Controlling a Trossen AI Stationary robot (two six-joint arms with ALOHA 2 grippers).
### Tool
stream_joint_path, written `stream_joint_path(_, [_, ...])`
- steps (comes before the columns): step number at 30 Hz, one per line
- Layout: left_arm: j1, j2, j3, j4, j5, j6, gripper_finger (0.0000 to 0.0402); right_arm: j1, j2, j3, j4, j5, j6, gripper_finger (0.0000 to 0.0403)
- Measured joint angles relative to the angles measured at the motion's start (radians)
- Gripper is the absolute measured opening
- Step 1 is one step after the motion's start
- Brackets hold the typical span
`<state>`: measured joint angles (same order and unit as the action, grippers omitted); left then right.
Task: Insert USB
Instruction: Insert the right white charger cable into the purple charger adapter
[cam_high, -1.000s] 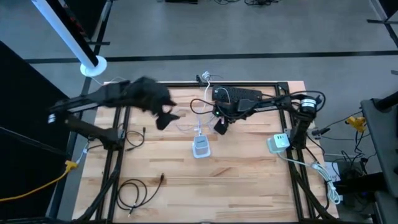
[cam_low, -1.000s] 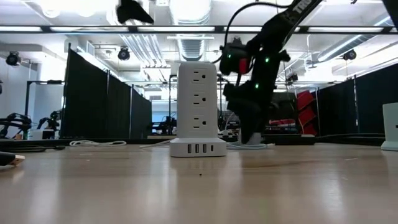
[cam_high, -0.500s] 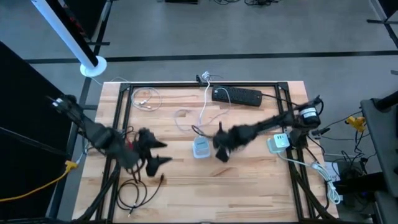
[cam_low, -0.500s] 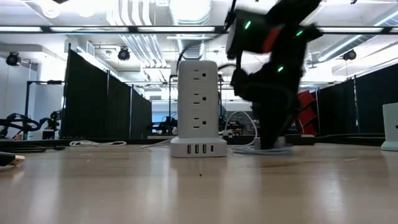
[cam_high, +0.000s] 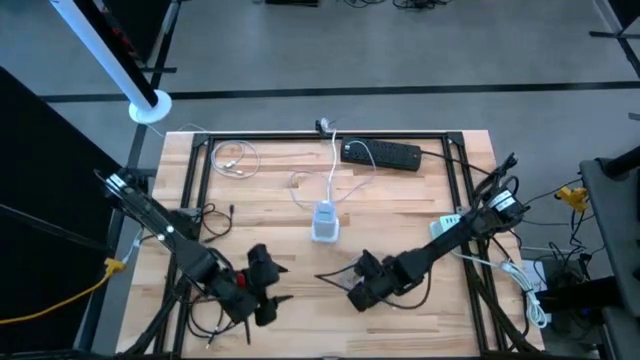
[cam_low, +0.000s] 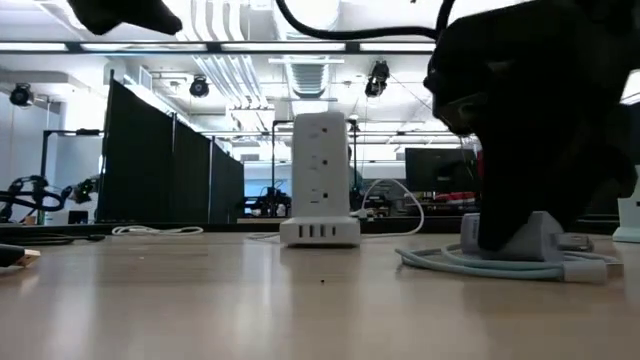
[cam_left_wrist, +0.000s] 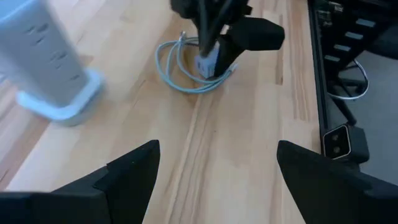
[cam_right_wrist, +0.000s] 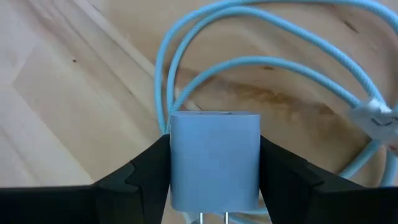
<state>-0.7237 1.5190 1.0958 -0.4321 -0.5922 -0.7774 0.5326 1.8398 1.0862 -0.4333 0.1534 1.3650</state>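
Pale-blue charger block (cam_right_wrist: 214, 158) sits clamped in my right gripper (cam_high: 362, 293), low on the counter (cam_high: 400, 215) amid its coiled cable (cam_left_wrist: 186, 68). My left gripper (cam_high: 262, 290) hovers nearby, jaws apart. I should steady the loose plug before lifting.

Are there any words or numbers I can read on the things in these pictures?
None can be read.
The white power tower shows only sockets and ports, no words.
The charger block in the right pincer has a plain face.
The black power strip is too small to show any label.
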Motion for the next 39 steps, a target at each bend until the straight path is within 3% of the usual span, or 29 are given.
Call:
stream_joint_path(9, [0.061,0.096,0.001,0.088,-0.011,0.032,0.0313,0.003,-0.092,0.153,-0.177,0.074,-0.132,0.0190])
stream_joint_path(12, [0.124,0.147,0.001,0.184,0.018,0.153,0.0313,0.003,-0.153,0.215,-0.285,0.095,-0.180,0.0190])
stream_joint_path(17, [0.250,0.267,0.002,0.495,0.223,0.480,0.0313,0.015,-0.270,0.308,-0.455,0.125,-0.190,0.0190])
stream_joint_path(21, [0.341,0.354,0.002,0.619,0.396,0.611,0.0313,0.062,-0.347,0.347,-0.515,0.191,-0.141,0.0190])
stream_joint_path(28, [0.412,0.514,0.155,0.585,0.614,0.780,0.0313,0.139,-0.395,0.352,-0.583,0.259,-0.051,0.0190])
stream_joint_path(33, [0.412,0.660,0.346,0.401,0.655,0.871,0.0313,0.140,-0.377,0.350,-0.617,0.255,-0.013,0.0190])
stream_joint_path(39, [0.423,0.780,0.491,0.249,0.662,0.859,0.0304,0.142,-0.364,0.350,-0.607,0.241,0.007,0.0190])
